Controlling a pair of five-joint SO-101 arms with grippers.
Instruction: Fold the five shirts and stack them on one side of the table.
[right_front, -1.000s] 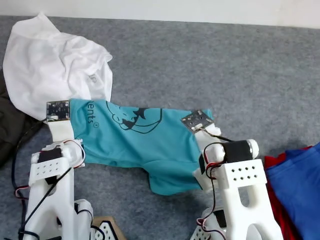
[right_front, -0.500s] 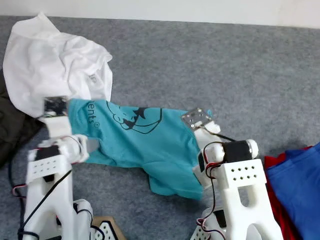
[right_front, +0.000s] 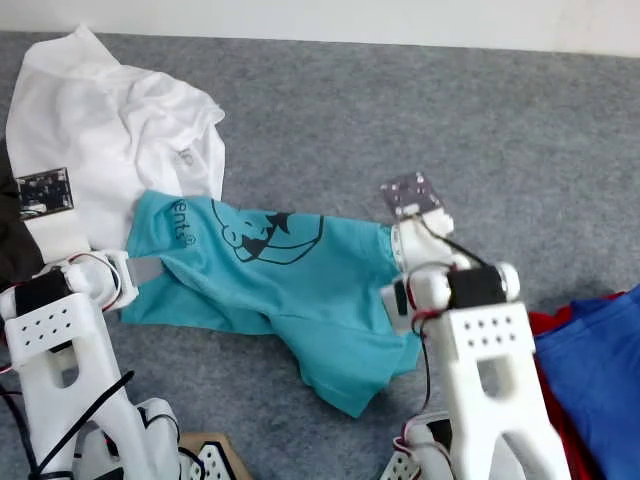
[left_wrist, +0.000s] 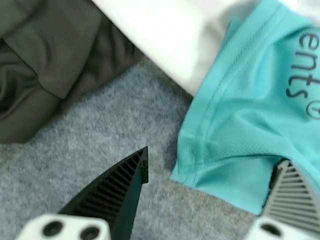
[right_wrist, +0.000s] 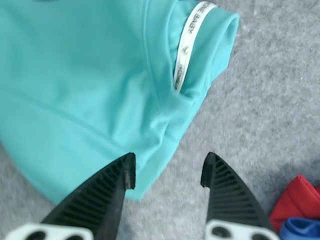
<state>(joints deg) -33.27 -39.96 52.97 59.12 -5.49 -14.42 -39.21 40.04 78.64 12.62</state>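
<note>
Probably flattening the teal shirt (right_front: 270, 285) for folding. Left gripper (left_wrist: 212, 170) and right gripper (right_wrist: 169, 167) hover at its ends, fingers apart; next, grasp both edges.

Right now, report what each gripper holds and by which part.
Nothing is held. The left gripper stands open over a corner of the teal shirt; the right gripper stands open over the shirt's edge near the collar. Neither pinches the cloth.
</note>
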